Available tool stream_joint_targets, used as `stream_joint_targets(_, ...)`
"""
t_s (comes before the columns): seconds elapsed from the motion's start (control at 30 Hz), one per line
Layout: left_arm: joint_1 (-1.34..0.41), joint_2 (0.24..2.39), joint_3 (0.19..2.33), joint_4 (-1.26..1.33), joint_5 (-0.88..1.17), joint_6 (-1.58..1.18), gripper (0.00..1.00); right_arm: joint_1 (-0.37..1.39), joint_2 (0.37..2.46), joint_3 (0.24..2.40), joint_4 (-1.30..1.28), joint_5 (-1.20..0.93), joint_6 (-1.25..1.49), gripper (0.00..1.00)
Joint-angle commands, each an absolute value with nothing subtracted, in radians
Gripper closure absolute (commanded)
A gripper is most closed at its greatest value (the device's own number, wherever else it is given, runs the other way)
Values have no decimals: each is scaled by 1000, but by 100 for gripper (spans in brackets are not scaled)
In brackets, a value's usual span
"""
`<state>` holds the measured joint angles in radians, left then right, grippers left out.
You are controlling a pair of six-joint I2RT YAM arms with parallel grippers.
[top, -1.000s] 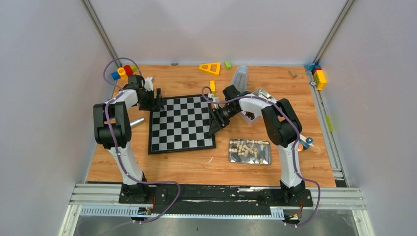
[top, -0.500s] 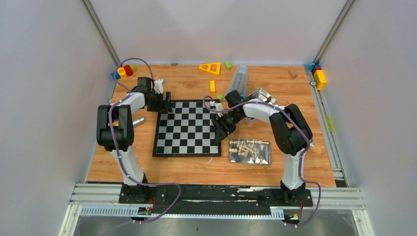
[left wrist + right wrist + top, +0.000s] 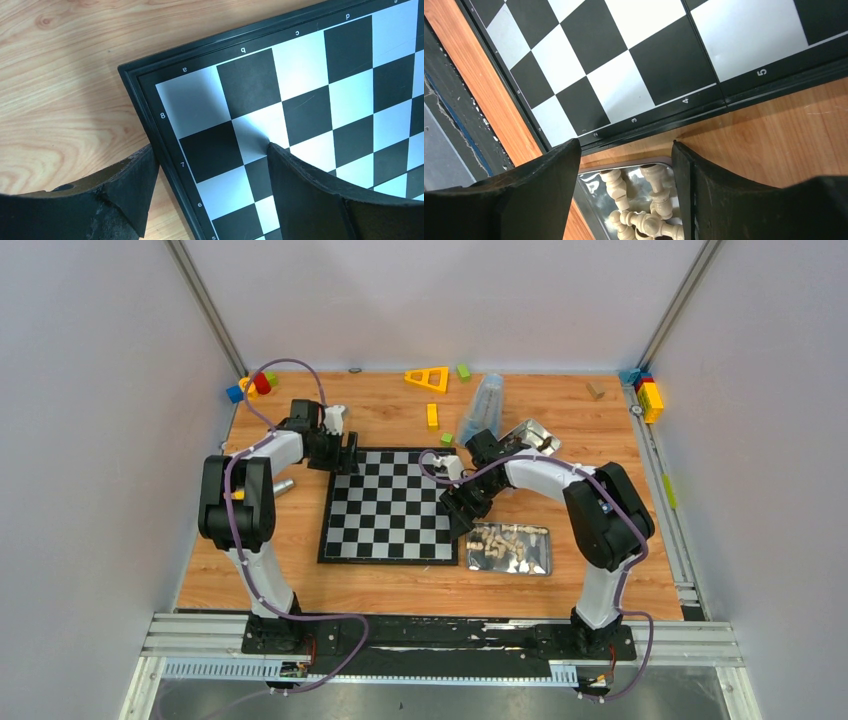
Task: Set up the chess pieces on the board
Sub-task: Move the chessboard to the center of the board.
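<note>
Holds the left fingers (image 3: 125, 195) spread wide, gripping nothing, straddling the thin black rim at the 11 o'clock corner of the flat black-and-white checkered chessboard (image 3: 390, 505): one finger outside on the wooden bench (image 3: 400, 585), the other over the squares. Spreads the right fingers (image 3: 539, 190) wider than a second back, likewise around nothing. Looks down between them on the board's 3 o'clock rim, a strip of bare bench and the corner of the shallow metal tin (image 3: 545, 562).

Finds the board changed most: no longer skewed, now square to the bench edge and shifted toward 3 o'clock, its rim just beside the tin. Reads as a straightening nudge from both sides, now being let go on the right.

Keeps the tiny pale cream chessmen (image 3: 508, 545) heaped in the tin at the board's 4 o'clock; shows none on any square. Leaves the set-up proper unstarted, then: board placed, pieces within short reach of the right fingers, first pick probably from that tin. Calls for care there, since the men lie tangled on their sides, close against the tin wall.
</note>
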<state>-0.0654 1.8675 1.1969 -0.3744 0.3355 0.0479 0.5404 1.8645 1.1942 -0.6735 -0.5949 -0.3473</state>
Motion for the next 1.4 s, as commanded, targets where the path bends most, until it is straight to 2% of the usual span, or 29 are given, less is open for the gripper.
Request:
stream_joint_targets(0.0, -110, 1849, 1154, -448, 293, 111, 16, 540, 1856, 1155, -727, -526, -421, 32)
stream_joint_targets(0.6, -119, 1837, 1149, -448, 258, 134, 16, 522, 1808, 1100, -776, -442, -581, 33)
stream_joint_targets(0.93, -122, 1828, 1146, -446, 247, 134, 15, 526, 1813, 1138, -738, -398, -477, 36)
stream_joint_targets(1.37, -121, 1819, 1145, -439, 245, 126, 16, 592, 1822, 1083, -657, -252, -321, 37)
